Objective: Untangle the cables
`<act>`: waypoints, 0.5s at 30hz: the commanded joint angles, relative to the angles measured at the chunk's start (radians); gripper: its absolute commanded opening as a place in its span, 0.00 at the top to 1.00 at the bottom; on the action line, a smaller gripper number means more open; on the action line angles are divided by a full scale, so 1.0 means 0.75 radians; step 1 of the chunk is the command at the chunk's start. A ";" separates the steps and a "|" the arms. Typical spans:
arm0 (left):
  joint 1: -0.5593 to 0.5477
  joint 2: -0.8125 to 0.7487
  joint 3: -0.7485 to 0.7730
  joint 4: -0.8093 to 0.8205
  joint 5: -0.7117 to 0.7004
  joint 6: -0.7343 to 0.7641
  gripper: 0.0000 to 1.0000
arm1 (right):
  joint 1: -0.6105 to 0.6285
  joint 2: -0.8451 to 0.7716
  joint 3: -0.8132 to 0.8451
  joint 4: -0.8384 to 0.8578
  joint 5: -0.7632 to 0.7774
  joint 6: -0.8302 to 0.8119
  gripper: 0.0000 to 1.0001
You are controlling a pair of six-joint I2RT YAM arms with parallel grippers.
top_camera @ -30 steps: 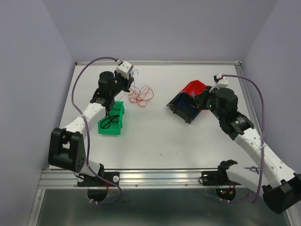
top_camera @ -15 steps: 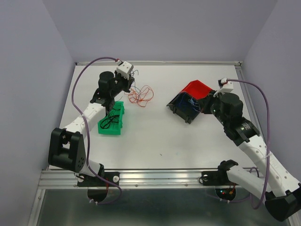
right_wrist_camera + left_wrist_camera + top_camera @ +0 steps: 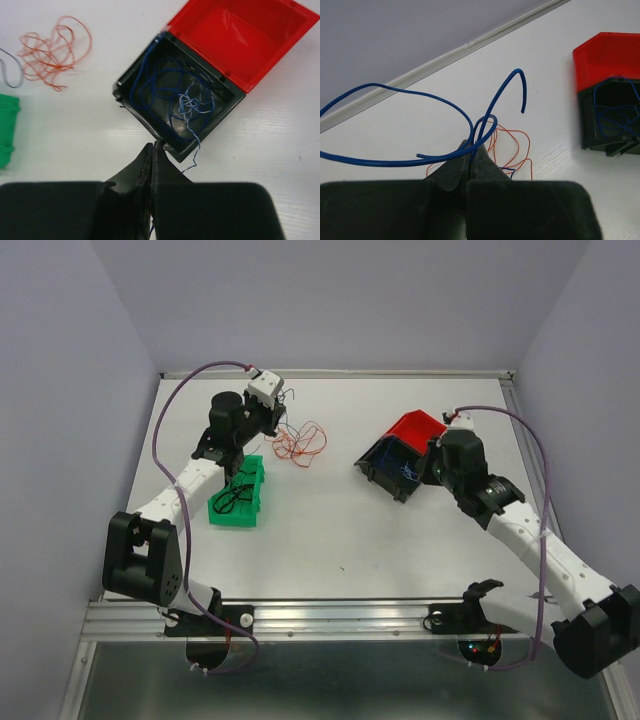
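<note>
Worktop [image 3: 330, 530]: it carries two bins and one loose heap of wire. Anything I drop here lands near that heap and could knot into it again.
Black bin [image 3: 141, 119]: its red lid stands open and it is full of blue cables [image 3: 165, 90]. One strand spills over the near rim, so a careless pull may drag the whole bundle out or tip the bin.
Green bin [image 3: 225, 512]: it holds the black cables [image 3: 238, 490], directly below my left arm. A low sweep could hook them.
Left claw [image 3: 470, 152]: clamped on a springy blue cable [image 3: 523, 95], held above the worktop.
Right claw [image 3: 152, 150]: jaws pressed together at the black bin's near corner. I cannot tell whether a strand is pinched.
Red cables [image 3: 300, 443]: they lie loose between the green bin and the black bin, right under the lifted wire. A short blue end lies among them, so hauling up may lift red loops too.
Grip risk: the wire is thin and stiff, so it may slip from my jaws or whip back.
</note>
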 commanded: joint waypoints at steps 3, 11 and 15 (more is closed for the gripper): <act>0.003 -0.064 -0.004 0.057 0.023 -0.005 1.00 | -0.004 0.295 0.118 0.005 0.116 0.012 0.99; 0.001 -0.051 -0.002 0.055 0.037 -0.009 1.00 | -0.006 0.647 0.327 0.077 0.151 -0.011 0.99; 0.001 -0.049 0.000 0.051 0.044 -0.009 1.00 | -0.006 0.788 0.415 0.085 0.163 -0.015 0.99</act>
